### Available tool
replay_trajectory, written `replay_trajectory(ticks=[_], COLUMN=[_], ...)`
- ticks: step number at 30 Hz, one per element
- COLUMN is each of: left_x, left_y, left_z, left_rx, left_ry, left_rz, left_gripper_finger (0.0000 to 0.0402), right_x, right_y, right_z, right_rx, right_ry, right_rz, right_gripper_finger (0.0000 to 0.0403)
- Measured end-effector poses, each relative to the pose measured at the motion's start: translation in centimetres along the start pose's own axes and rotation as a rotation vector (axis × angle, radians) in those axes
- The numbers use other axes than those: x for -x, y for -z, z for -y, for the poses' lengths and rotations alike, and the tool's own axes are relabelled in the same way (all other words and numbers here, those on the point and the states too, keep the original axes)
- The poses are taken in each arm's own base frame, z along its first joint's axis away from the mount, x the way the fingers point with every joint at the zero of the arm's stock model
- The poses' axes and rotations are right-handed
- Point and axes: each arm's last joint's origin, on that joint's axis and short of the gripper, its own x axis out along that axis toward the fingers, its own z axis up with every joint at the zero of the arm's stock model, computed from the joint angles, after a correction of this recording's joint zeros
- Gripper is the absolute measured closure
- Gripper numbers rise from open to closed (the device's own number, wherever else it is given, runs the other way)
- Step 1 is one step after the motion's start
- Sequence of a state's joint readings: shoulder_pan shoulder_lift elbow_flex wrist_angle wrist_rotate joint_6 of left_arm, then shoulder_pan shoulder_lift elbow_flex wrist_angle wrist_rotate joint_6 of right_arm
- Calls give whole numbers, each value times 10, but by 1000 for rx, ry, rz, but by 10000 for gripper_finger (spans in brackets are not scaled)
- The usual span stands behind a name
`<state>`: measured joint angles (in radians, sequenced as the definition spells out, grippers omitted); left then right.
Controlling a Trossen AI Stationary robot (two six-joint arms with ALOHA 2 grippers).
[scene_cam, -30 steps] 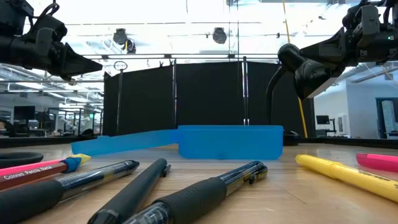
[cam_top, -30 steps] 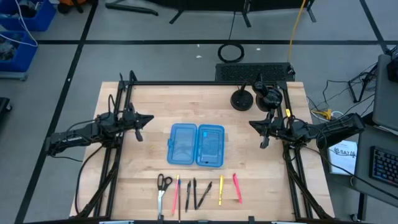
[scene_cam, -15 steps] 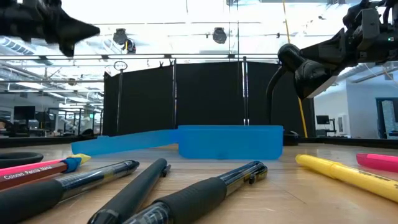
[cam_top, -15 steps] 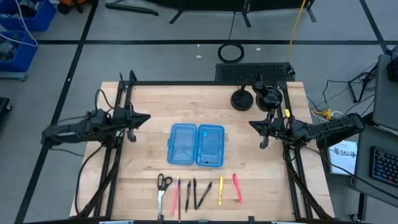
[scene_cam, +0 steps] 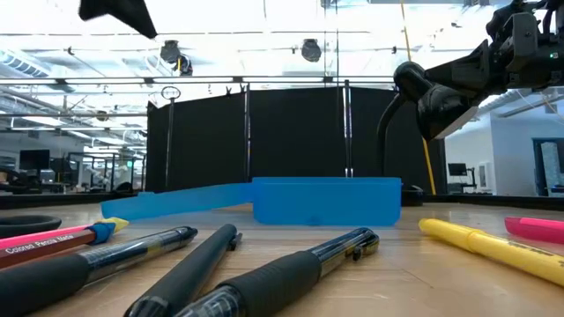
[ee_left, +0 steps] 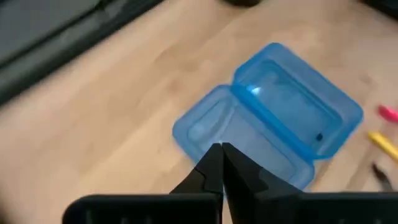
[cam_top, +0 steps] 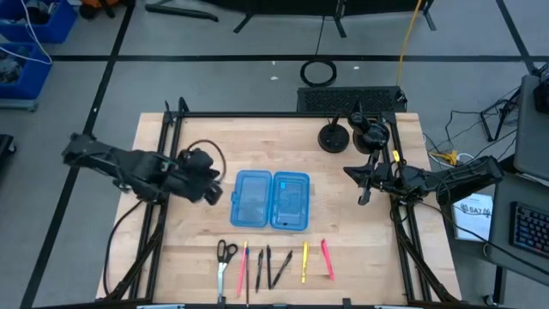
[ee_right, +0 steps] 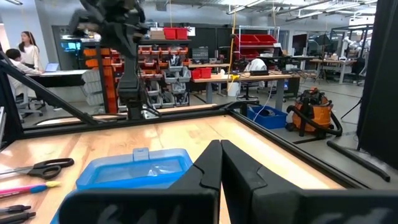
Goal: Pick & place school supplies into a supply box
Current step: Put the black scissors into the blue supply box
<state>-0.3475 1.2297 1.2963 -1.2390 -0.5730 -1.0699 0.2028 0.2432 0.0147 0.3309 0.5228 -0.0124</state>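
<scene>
The supply box [cam_top: 271, 200] lies open mid-table, its two translucent blue halves flat side by side; it also shows in the left wrist view [ee_left: 273, 118] and the low view [scene_cam: 322, 201]. The school supplies lie in a row by the near edge: scissors [cam_top: 226, 255], a pink-red pencil [cam_top: 242, 268], black pens [cam_top: 268, 267], a yellow pen [cam_top: 304, 262] and a pink one [cam_top: 327, 257]. My left gripper [cam_top: 214, 191] hangs shut, raised high, just left of the box, slanting down at it [ee_left: 221, 149]. My right gripper [cam_top: 357, 182] waits shut at the right, pointing level toward the box [ee_right: 219, 145].
Two black round objects [cam_top: 333, 137] [cam_top: 371, 133] stand at the far right corner. Black frame rails [cam_top: 168, 154] run along the table's left, far and right sides. Bare wood lies between the box and the row of pens.
My left gripper has risen well above the table and swung toward the table's right and near side, up to the box's left half. It has tipped from level to slanting downward. It has stayed shut.
</scene>
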Motion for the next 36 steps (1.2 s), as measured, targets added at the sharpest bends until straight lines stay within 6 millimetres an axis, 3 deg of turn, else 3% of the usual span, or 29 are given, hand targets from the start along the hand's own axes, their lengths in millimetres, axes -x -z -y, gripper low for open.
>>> replay_trajectory(ticks=[4,8,13,18,24,30,36], left_x=[4,3,-5,-19,-48,-68,-80], left_y=[7,33,66,93,126,135,135], left_z=[30,59,86,104,129,138,148], left_rx=[123,235,317,409,519,561,630], left_ry=[-121,-134,-176,-250,-310,-342,-308], left_rz=[-185,-337,-312,-282,-390,-311,-414], left_gripper_finger=[379,386,391,359,333,332,332], right_x=[0,0,0,0,0,0,0], right_y=[0,0,1,1,1,1,1], right_z=[0,0,0,0,0,0,0], right_rx=[0,6,14,11,11,11,11], right_ry=[0,0,0,0,0,0,0], right_rz=[-1,-4,-6,-6,-6,-6,-6], right_gripper_finger=[403,403,403,403,403,403,403])
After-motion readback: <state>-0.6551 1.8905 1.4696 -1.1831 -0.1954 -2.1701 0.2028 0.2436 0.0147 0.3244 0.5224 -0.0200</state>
